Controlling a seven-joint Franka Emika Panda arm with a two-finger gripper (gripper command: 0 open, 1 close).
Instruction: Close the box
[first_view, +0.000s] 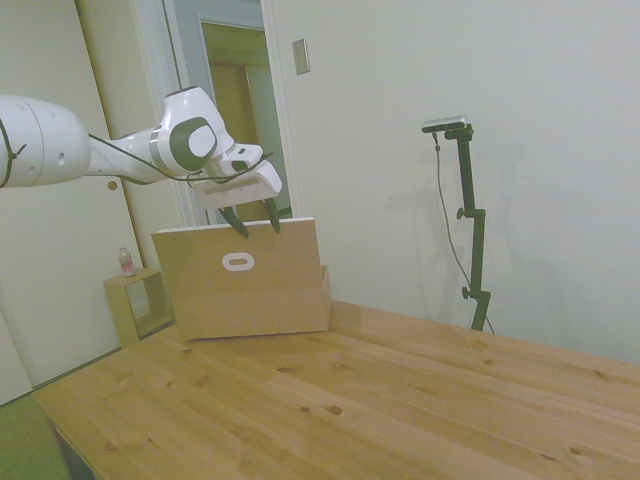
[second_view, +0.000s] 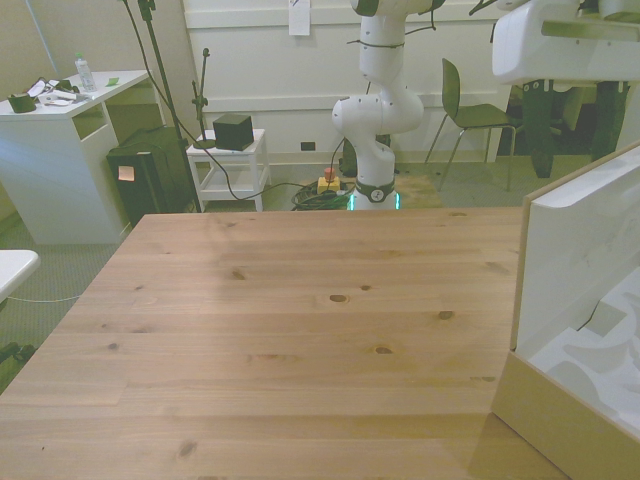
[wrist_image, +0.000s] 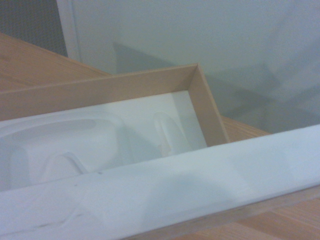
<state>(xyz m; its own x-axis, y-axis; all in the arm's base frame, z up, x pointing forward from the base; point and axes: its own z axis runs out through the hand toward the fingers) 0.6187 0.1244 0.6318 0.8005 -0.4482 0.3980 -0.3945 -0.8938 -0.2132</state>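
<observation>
**Box open, gripper poised at lid's top edge**

Box (first_view: 250, 290) sits at the far left end of the wooden table (first_view: 380, 400), about 10 o'clock from table centre in the side view; in the front view it fills the front view's right edge, near 4 o'clock. Lid flap (first_view: 236, 255) stands roughly upright, oval logo facing the side camera. Wrist view shows a white moulded insert (wrist_image: 100, 145) inside the brown walls.

Gripper (first_view: 254, 217) hangs at 12 o'clock over the lid's upper edge, fingers spread fully open and holding nothing; tips sit level with the edge, contact cannot be told.

Step in hand, as judged: approach to the lid, closing not yet begun. Next move likely calls for pushing the top edge over toward the box cavity and following its arc down about the hinge.

Small wooden cube shelf (first_view: 138, 305) stands beyond the box at 9 o'clock, well out of the way.
</observation>
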